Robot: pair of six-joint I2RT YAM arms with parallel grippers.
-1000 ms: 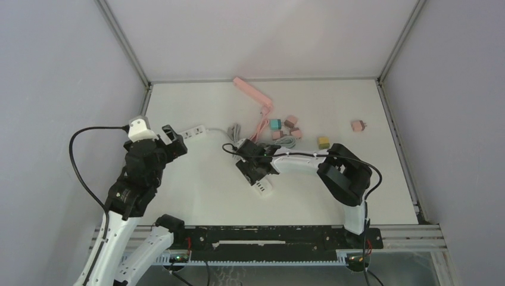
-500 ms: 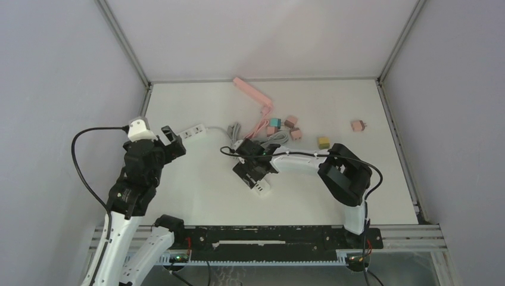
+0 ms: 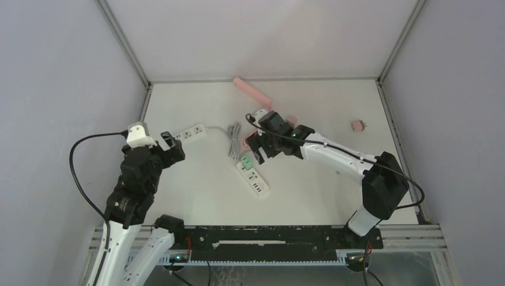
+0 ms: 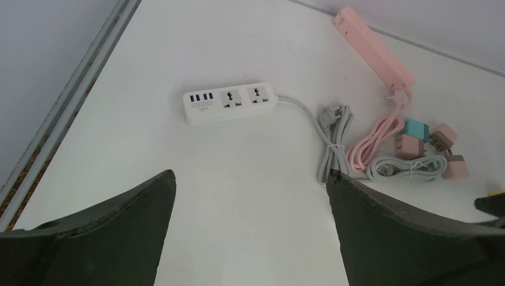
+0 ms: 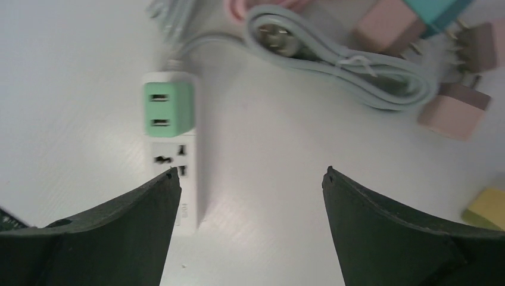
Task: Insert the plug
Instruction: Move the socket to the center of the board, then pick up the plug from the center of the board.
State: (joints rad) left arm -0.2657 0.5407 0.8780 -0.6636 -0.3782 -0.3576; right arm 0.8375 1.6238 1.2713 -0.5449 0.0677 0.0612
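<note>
Quick note from the control desk. The overhead camera only gave me the layout: the green plug (image 3: 245,161) was a small blob on the far end of the short white strip (image 3: 255,180), mid-table.

The right wrist camera filled in the rest. The plug was a boxy, matte mint cube with two little slots on its face. It sat square on the cable end of the strip, right next to an open socket. The right gripper (image 5: 250,171) had its dark fingers spread wide with nothing between them, and it wasn't touching the plug. That view also caught a glossy grey cable (image 5: 357,71), coiled and tied, and a yellow block (image 5: 485,208) at the edge, all a bit blurry.

The left wrist camera showed things the right one didn't. There was a second white strip (image 4: 229,102) with a row of small ports and two sockets, and a long pink strip (image 4: 374,52) of smooth plastic, angled toward the back. The left gripper (image 4: 250,176) was wide open too, over the bare table (image 4: 238,208), holding nothing.
</note>
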